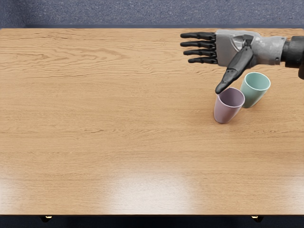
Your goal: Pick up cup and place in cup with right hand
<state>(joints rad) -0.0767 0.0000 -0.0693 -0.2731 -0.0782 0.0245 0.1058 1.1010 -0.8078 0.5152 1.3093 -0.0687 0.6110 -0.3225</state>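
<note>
robot hand, fingers spread, hides some rim of the pink cup.

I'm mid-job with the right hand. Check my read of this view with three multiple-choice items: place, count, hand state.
1. Where does the pink cup stand in the picture?
A) Inside the other cup
B) Lower and further left than the green cup
C) Above the green cup

2. How many cups are in view?
A) One
B) Three
C) Two

3. What is the right hand doing?
A) Open, holding nothing
B) Gripping the green cup
C) Closed in a fist

1: B, its rim and base both show lower and further left.
2: C, one is pink, one green.
3: A, the fingers are spread, with nothing in their grasp.
</note>
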